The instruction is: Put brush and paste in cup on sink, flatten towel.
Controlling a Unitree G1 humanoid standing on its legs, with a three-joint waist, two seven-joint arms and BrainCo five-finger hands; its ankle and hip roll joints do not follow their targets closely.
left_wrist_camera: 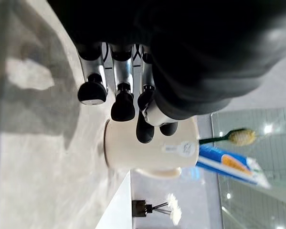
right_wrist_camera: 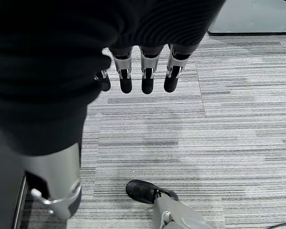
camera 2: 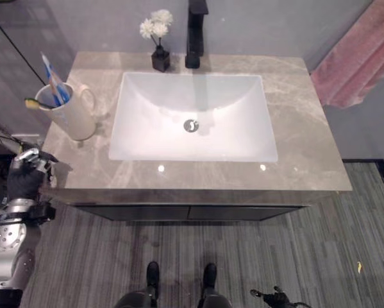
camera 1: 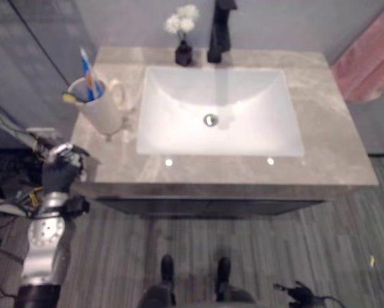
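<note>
The counter (camera 1: pixel 333 128) is the biggest thing here, grey stone with a white sink (camera 1: pixel 220 112) set in the middle. A pink towel (camera 2: pixel 361 54) hangs by the wall at the far right, off the counter, and it looks bunched, so I think it is not yet flattened.

The cup (camera 1: pixel 102 106) stands upright on the counter at the left of the sink. It is cream with a handle. The brush (left_wrist_camera: pixel 228 138) and the paste (left_wrist_camera: pixel 228 164) both stand in it, tops poking out. The brush has a green handle and pale bristles. The paste is a blue and white tube with some orange. So that part looks done.

The left hand (camera 1: pixel 60 168) is at the counter's left front corner, near the cup, fingers relaxed, holding nothing. The right hand (right_wrist_camera: pixel 138 71) hangs low over the floor, fingers straight and empty.

A little black vase (camera 1: pixel 183 52) with white flowers sits by the black tap (camera 1: pixel 220 29).
</note>
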